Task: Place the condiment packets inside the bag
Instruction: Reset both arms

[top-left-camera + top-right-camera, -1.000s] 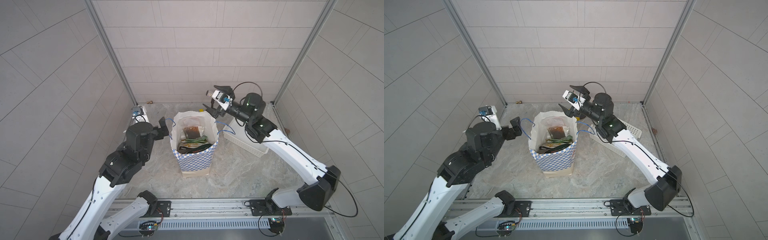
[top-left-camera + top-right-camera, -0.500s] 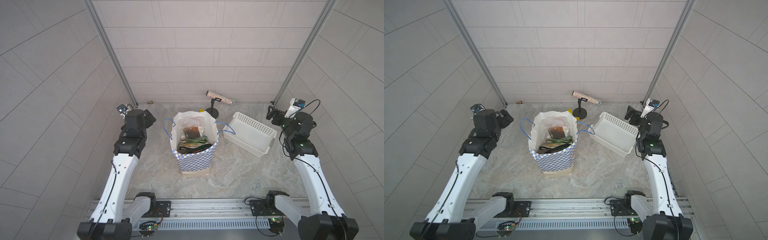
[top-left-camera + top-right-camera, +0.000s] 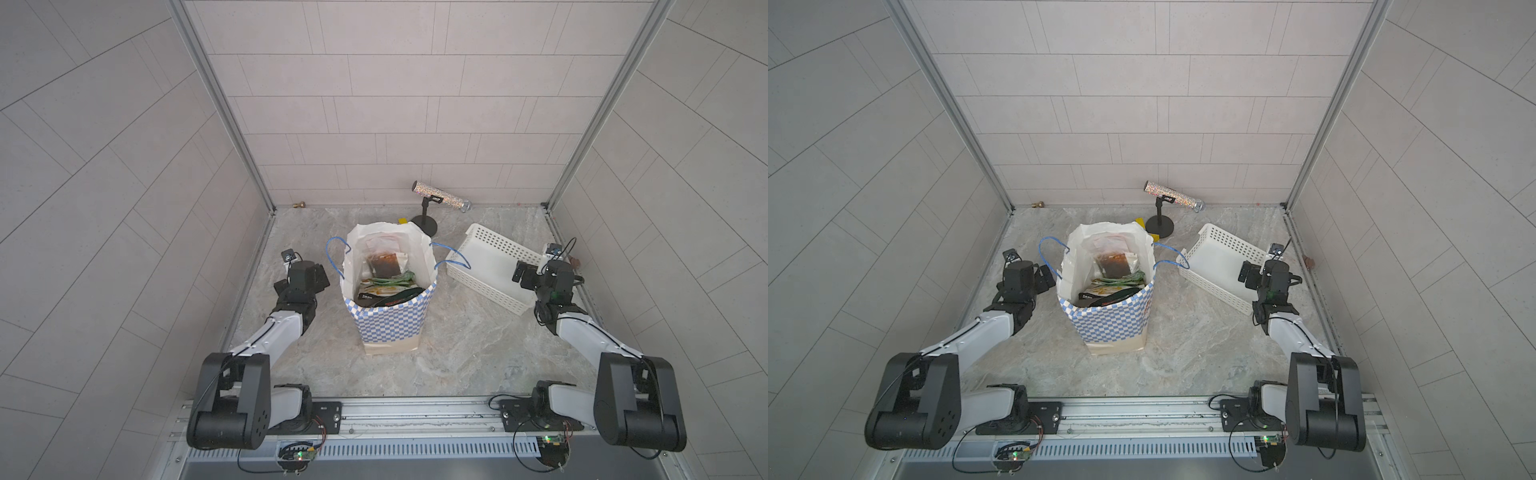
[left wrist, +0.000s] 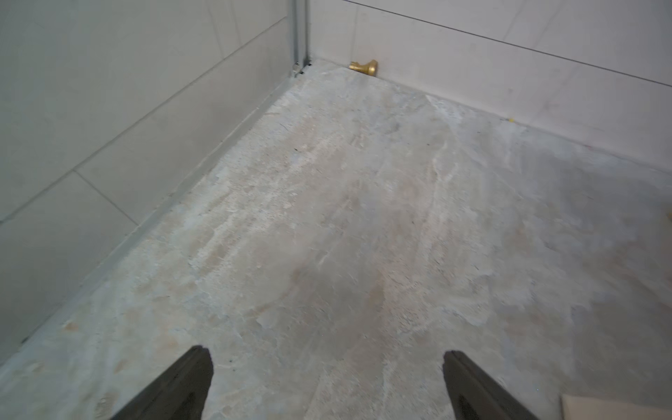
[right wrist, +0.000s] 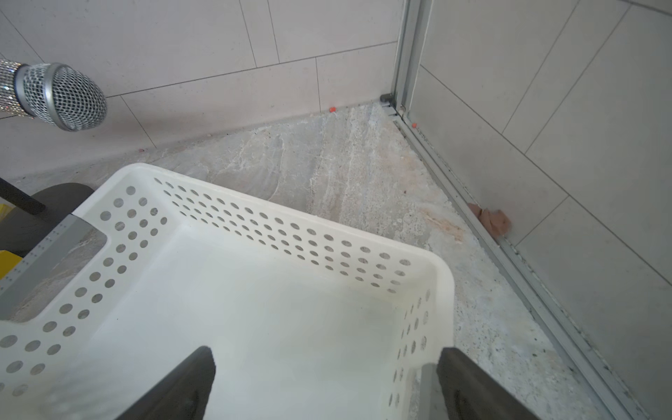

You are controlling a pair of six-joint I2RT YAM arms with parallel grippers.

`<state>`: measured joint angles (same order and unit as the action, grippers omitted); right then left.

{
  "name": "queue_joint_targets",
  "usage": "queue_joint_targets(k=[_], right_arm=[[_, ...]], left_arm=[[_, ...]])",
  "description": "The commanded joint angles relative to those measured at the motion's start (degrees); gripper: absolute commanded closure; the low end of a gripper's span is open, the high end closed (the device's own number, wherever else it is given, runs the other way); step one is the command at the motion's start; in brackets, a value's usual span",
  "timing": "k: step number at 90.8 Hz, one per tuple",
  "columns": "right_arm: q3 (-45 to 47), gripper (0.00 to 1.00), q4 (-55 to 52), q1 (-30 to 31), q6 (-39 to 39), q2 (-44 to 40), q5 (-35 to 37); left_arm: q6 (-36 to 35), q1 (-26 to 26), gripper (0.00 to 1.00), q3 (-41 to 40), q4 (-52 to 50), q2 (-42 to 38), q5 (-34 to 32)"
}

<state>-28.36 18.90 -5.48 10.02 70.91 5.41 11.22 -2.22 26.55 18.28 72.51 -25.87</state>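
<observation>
The marbled grey bench [image 3: 457, 357] carries a checkered bag [image 3: 390, 328] standing upright near the middle. A white perforated basket [image 3: 494, 245] sits just to its right, and a black-based microphone stand [image 3: 424, 226] stands behind it. A small brass piece [image 3: 299, 204] lies in the far left corner.

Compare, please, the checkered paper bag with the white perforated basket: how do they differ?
The paper bag holds the condiment packets; the basket looks empty. The paper bag stands tall with blue-and-white checks; the basket is low, white and perforated. Both are open-topped and sit on the table.
</observation>
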Motion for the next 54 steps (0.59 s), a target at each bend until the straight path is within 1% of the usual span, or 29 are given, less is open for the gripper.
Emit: queue_joint_targets(k=[1, 9, 14, 25, 29, 31, 33, 36, 38, 39, 40, 43, 45, 48, 52, 54], right_arm=[[1.29, 0.00, 9.16, 1.78, -3.62, 1.97, 1.18], [1.25, 0.00, 10.81, 3.43, -4.46, 4.17, 0.44], [2.12, 0.00, 13.51, 4.80, -5.43, 5.63, 0.37], [4.32, 0.00, 20.15, 6.83, -6.84, 8.99, 0.66], [5.21, 0.00, 22.94, 6.97, -6.88, 10.59, 0.72], [5.72, 0.00, 24.39, 6.99, -7.04, 11.40, 0.80], [6.13, 0.00, 25.92, 7.11, -7.14, 12.29, 0.98], [6.57, 0.00, 28.19, 7.14, -7.18, 13.82, 1.17], [6.85, 0.00, 29.57, 7.25, -7.31, 14.82, 1.27], [6.97, 0.00, 30.21, 7.29, -7.30, 15.46, 1.31], [7.03, 0.00, 30.75, 7.26, -7.30, 15.78, 1.51], [7.37, 0.00, 33.52, 7.24, -7.06, 17.45, 1.70], [7.66, 0.00, 35.34, 7.30, -6.95, 18.41, 2.41], [7.43, 0.00, 34.89, 7.26, -6.46, 18.64, 3.68], [5.80, 0.00, 29.69, 7.03, -5.90, 17.47, 3.53], [5.36, 0.00, 27.99, 6.66, -5.81, 16.97, 3.15]], left_arm=[[-6.92, 0.00, 0.00, -2.30, 15.39, 0.13, 9.84], [-8.52, 0.07, 0.00, -1.78, 15.30, 2.13, 13.88], [-9.35, 0.02, 0.00, -3.24, 19.09, 4.86, 15.71], [-9.80, 0.10, 0.00, -11.04, 40.22, 14.05, 17.05], [-10.01, 0.17, 0.00, -11.24, 45.35, 16.95, 17.47], [-10.20, 0.19, 0.00, -10.35, 44.41, 17.29, 17.53], [-10.00, 0.20, 0.00, -8.04, 40.76, 16.87, 17.72], [-9.92, 0.20, 0.00, -4.41, 32.65, 15.48, 17.52], [-9.71, 0.26, 0.00, -0.91, 23.59, 15.03, 16.99], [-9.72, 0.27, 0.00, 0.03, 21.15, 15.03, 16.73], [-9.55, 0.24, 0.00, 0.06, 21.21, 15.69, 16.42], [-9.28, 0.33, 0.00, -1.66, 27.92, 17.42, 16.37], [-9.42, 0.36, 0.00, -2.40, 30.58, 18.00, 16.31], [-9.25, 0.29, 0.00, -1.48, 28.11, 17.36, 16.27], [-9.57, 0.29, 0.00, 0.11, 21.52, 15.44, 16.54], [-9.49, 0.22, 0.00, -0.50, 23.15, 15.70, 16.48]])
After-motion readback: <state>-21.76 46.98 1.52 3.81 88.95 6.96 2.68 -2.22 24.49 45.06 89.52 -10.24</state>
